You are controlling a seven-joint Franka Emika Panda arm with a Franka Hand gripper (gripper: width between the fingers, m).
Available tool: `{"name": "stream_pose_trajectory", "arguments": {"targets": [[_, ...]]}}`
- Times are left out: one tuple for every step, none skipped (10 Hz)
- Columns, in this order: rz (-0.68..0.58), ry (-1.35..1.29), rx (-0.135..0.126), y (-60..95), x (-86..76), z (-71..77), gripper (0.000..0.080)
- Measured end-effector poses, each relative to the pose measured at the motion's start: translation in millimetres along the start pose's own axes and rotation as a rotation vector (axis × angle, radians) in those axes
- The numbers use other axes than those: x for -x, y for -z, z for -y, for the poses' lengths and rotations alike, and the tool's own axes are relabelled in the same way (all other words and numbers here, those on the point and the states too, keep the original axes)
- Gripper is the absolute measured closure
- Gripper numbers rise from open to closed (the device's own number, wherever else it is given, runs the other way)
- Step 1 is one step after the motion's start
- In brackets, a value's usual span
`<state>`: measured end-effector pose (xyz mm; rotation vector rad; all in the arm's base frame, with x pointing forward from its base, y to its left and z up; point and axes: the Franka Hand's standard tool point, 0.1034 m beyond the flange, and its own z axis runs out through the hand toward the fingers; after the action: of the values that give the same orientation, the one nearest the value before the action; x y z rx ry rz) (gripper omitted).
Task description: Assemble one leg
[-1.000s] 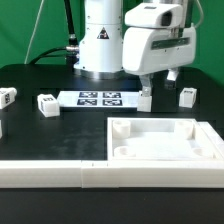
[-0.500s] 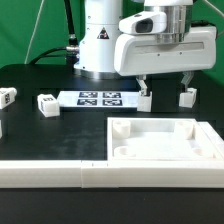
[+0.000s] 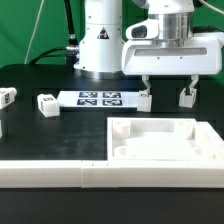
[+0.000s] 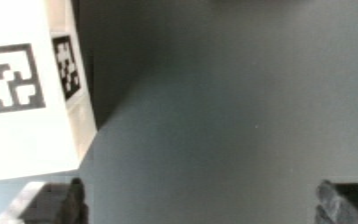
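The white two-finger gripper (image 3: 167, 88) hovers, fingers wide apart (gripping nothing), likely lining up on the short white tagged plastic leg (image 4: 19, 110).

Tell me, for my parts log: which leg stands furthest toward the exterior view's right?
The leg standing apart from the marker board; its neighbour leg sits at that board's end, the rest further left.

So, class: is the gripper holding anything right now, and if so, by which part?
Nothing is held. The gripper is open, with only bare table between its fingertips; a leg stands off to one side, ungripped.
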<state>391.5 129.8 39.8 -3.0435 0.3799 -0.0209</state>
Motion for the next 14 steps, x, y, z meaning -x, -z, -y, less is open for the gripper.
{"name": "stream_pose_trajectory", "arguments": {"targets": [[0.007, 0.006, -0.001, -0.6, 7.5, 4.7, 0.0151], [0.014, 0.011, -0.005, -1.4, 15.1, 12.8, 0.0151], [0.019, 0.022, -0.01, -1.8, 22.2, 22.6, 0.0151], [0.025, 0.041, -0.008, -2.1, 22.2, 21.8, 0.0151], [0.051, 0.045, 0.002, -2.7, 21.7, 19.0, 0.0151], [0.065, 0.057, 0.006, -2.8, 21.6, 18.5, 0.0151], [0.157, 0.079, 0.031, -3.7, 25.0, 12.6, 0.0151], [0.243, 0.064, 0.043, -3.2, 23.8, 11.2, 0.0151], [0.3, 0.028, 0.054, -7.5, 31.0, 13.8, 0.0151], [0.352, 0.026, 0.061, -10.5, 42.1, 18.5, 0.0151], [0.446, 0.021, 0.075, -8.2, 52.0, 19.4, 0.0151], [0.542, 0.012, 0.08, -5.2, 54.8, 23.0, 0.0151], [0.626, -0.004, 0.078, -4.0, 55.9, 27.0, 0.0151], [0.697, -0.009, 0.077, -4.0, 61.0, 27.9, 0.0151]]}}
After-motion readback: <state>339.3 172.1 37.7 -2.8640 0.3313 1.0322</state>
